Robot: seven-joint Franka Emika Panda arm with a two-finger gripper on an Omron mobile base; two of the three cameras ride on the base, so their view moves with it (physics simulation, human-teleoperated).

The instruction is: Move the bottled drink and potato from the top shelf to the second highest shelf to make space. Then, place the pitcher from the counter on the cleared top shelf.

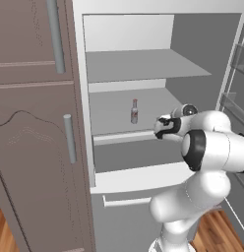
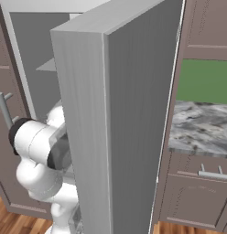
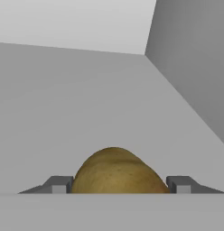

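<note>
- Between the fingertips, in the hand view, sits the potato [image 3: 114, 171] — the gripper [image 3: 118, 185] has its jaws apart and closed onto it on both sides, evidently gripping it for placement.
- Potato's long axis runs across the jaws, side to side; rounded top faces up.
- Near the front edge of the second highest shelf [image 1: 121, 137], the gripper [image 1: 162, 129] reaches in from the right.
- Bottled drink [image 1: 134, 111] stands upright mid-shelf, cap up — apparently already relocated.
- Top shelf [image 1: 143, 64] lies bare, ready for the pitcher.
</note>
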